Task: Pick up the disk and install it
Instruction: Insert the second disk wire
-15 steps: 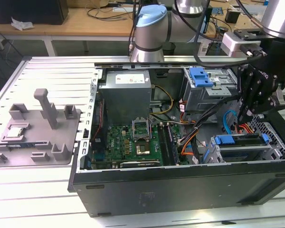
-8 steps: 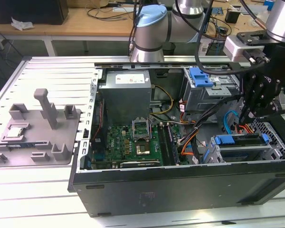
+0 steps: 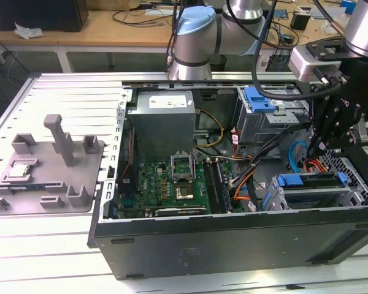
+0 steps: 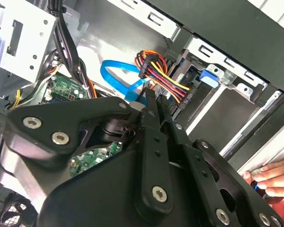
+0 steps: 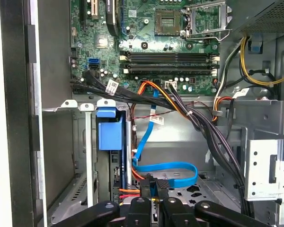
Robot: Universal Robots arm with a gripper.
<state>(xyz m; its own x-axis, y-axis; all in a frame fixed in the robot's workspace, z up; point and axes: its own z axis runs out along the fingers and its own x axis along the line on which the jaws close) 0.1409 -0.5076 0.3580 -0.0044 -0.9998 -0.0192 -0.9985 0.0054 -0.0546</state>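
Exterior view: gripper [image 3: 319,144] hangs inside open computer case [image 3: 233,236], fingers close together, gripping a cable; disk [image 3: 313,190] sits in the bay just below them. Second wrist view: fingertips [image 4: 150,97] nearly touching, colored cable bundle [image 4: 163,75] just beyond. First wrist view: blue ribbon cable [image 5: 168,171] directly beyond the fingers.

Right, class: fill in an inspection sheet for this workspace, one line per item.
Surface: slatted metal table carrying an open computer case.
Job's things: disk appears seated in the drive cage.
Clutter: grey fixture tray holding a small chip.
Grippers: gripper low inside the case, at the blue data cable.
Cables: power bundle beside the blue one.
Surroundings: wooden bench; a person's hand beside the case.
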